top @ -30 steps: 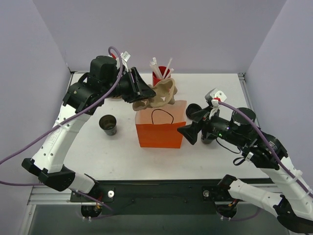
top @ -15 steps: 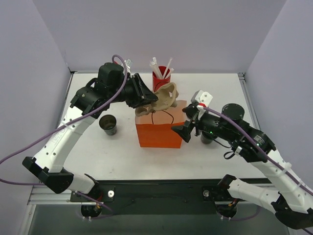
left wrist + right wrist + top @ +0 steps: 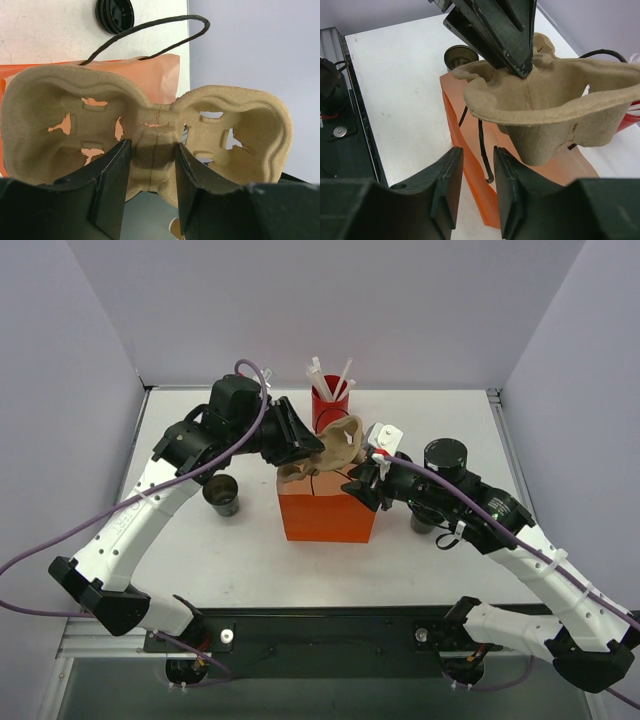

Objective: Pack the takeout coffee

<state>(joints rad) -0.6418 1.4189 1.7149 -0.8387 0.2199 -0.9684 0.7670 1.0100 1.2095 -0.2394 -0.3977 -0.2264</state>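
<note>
One takeout coffee cup (image 3: 221, 494), small and dark, stands left of the orange paper bag (image 3: 325, 518); it shows again in the right wrist view (image 3: 461, 55). A second dark cup (image 3: 422, 525) peeks out from under my right arm. My left gripper (image 3: 310, 445) is shut on the middle web of the tan two-hole carrier (image 3: 150, 130), which hangs tilted over the bag's mouth (image 3: 545, 110). My right gripper (image 3: 477, 152) is at the bag's right rim (image 3: 452, 110), jaws narrowed but apart. The orange wall and a black handle show in the gap.
A red cup of white straws (image 3: 328, 400) stands just behind the bag and carrier. Purple walls enclose the white table (image 3: 180, 550) on three sides. Both arms crowd the space above the bag.
My right gripper has swung left from beside the bag to its rim and narrowed its jaws. My left gripper has carried the carrier a little right and lower over the bag.
</note>
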